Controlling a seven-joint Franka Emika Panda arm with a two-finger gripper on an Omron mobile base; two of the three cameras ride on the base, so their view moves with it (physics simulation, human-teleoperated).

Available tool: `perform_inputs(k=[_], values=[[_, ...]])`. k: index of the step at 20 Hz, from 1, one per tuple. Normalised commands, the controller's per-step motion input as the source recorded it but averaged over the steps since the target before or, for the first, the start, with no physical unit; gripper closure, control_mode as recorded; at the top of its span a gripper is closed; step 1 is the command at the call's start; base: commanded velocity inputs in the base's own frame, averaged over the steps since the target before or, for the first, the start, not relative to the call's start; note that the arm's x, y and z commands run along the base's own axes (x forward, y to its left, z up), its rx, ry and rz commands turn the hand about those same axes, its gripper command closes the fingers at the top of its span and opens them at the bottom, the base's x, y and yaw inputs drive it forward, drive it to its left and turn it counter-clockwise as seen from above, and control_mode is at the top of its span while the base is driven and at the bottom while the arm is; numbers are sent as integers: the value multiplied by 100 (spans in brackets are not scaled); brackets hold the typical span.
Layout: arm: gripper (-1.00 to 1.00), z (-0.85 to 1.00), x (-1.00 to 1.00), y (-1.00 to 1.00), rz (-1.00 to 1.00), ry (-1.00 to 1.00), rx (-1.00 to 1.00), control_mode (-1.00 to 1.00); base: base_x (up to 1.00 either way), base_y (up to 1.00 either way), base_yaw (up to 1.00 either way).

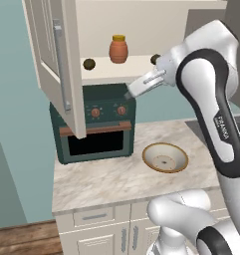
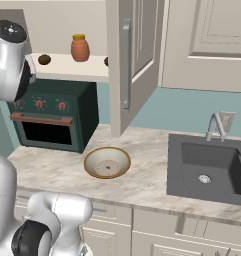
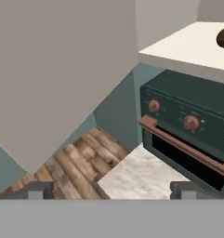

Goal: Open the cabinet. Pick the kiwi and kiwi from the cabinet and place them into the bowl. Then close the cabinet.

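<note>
Kitchen, teal wall, marble bench [image 1: 106,179] with sink [image 2: 212,167] at far right. Cabinet [image 1: 57,64] has both doors swung out; left door [image 1: 59,69] hangs over the toaster oven [image 1: 94,127], right door [image 2: 134,60] juts out over the bench. Opening looks done, so I'd call this the pick step, first kiwi not yet grabbed. Arm [image 1: 216,99] is raised; pincer [image 1: 130,90] sits just below the shelf edge, in front of the oven top, fingers well apart, holding nothing. On the shelf: jar [image 1: 118,49] mid, left kiwi [image 1: 89,63] beside it, right kiwi [image 1: 155,59] partly hidden behind the arm. Bowl [image 1: 165,157] empty on the bench, right of the oven. Next: lift above the shelf lip, go in level at a kiwi. Tight spots: shelf edge, oven top, jar between the fruits, door edges either side. Open room above the bowl for the drop.
</note>
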Motion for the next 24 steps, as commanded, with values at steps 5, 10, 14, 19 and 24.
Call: perform_inputs(k=[5,10,14,19,24], values=[[-100,9,32,0,-36,-9,6,-100,0,0,0],[-100,19,55,5,-31,-2,2,-100,0,0,0],[-100,21,41,0,-20,0,0,-100,0,0,0],[-100,0,42,0,0,0,0,-100,0,0,0],[-100,0,62,0,0,0,0,-100,0,0,0]])
